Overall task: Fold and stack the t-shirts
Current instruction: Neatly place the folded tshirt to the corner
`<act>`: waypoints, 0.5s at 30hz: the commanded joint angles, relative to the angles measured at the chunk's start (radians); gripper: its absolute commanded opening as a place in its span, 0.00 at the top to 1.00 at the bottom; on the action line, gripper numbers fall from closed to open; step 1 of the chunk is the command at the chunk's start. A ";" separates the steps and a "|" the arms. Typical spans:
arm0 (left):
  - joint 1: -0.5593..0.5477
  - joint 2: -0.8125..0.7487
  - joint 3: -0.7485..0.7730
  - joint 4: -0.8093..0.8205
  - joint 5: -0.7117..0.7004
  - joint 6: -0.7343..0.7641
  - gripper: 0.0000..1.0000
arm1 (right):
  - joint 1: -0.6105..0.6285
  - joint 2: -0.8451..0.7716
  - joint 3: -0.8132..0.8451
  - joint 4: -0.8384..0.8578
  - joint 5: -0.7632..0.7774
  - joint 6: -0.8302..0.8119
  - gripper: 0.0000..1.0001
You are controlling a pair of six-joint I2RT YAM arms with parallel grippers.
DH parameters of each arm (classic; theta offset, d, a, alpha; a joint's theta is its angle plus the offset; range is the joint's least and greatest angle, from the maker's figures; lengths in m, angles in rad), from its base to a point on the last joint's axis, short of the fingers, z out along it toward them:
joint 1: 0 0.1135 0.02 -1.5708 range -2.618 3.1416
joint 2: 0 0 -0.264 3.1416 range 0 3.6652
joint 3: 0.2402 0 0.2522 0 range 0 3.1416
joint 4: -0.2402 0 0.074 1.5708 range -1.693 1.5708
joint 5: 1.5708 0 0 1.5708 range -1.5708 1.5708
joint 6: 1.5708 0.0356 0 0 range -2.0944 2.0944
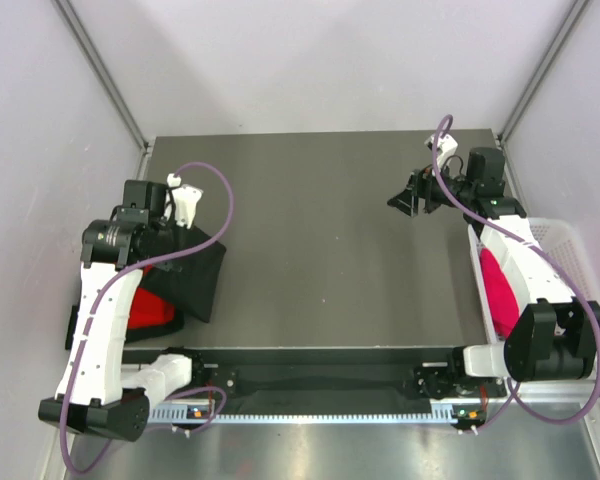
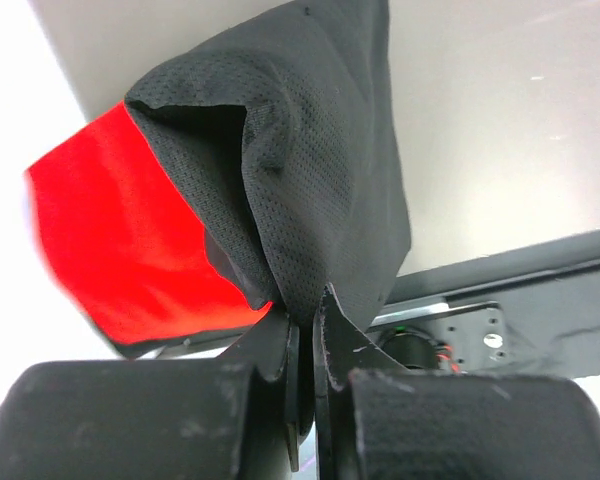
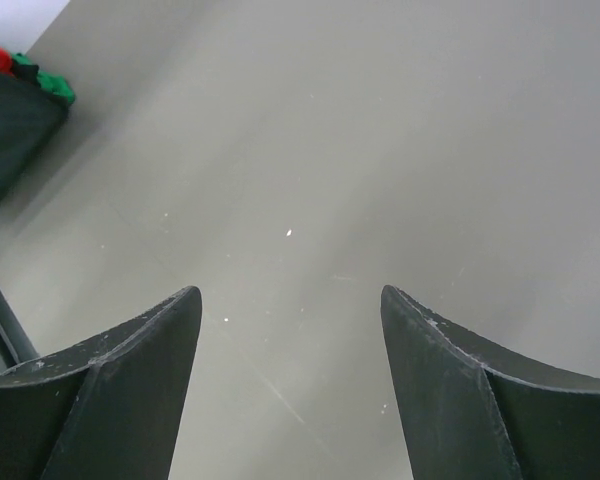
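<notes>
My left gripper [image 2: 307, 312] is shut on a fold of the black t-shirt [image 2: 300, 150], which hangs from it over the red t-shirt [image 2: 120, 250]. In the top view the black t-shirt [image 1: 195, 280] lies at the table's left edge with the red t-shirt [image 1: 145, 308] under it and my left gripper [image 1: 170, 235] above it. My right gripper [image 1: 408, 197] is open and empty over bare table at the far right; it also shows in the right wrist view [image 3: 290, 300]. The magenta-pink t-shirt [image 1: 498, 285] lies in the basket. A bit of green t-shirt [image 3: 52, 85] shows far off in the right wrist view.
The white mesh basket [image 1: 570, 250] stands off the table's right edge, partly under my right arm. The grey table [image 1: 320, 240] is bounded by white walls behind and at the sides. A black rail [image 1: 310, 380] runs along the near edge.
</notes>
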 commanded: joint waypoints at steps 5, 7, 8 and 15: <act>0.013 -0.039 0.013 -0.152 -0.169 0.025 1.00 | -0.020 -0.052 -0.035 0.075 -0.020 0.001 0.27; 0.016 -0.032 0.040 -0.152 -0.198 0.031 1.00 | -0.023 -0.052 -0.044 0.082 -0.021 0.004 0.27; 0.016 -0.029 0.051 -0.152 -0.210 0.034 1.00 | -0.026 -0.050 -0.045 0.084 -0.024 0.004 0.27; 0.030 -0.010 0.097 -0.124 -0.373 0.066 1.00 | -0.031 -0.041 -0.056 0.098 -0.027 0.012 0.27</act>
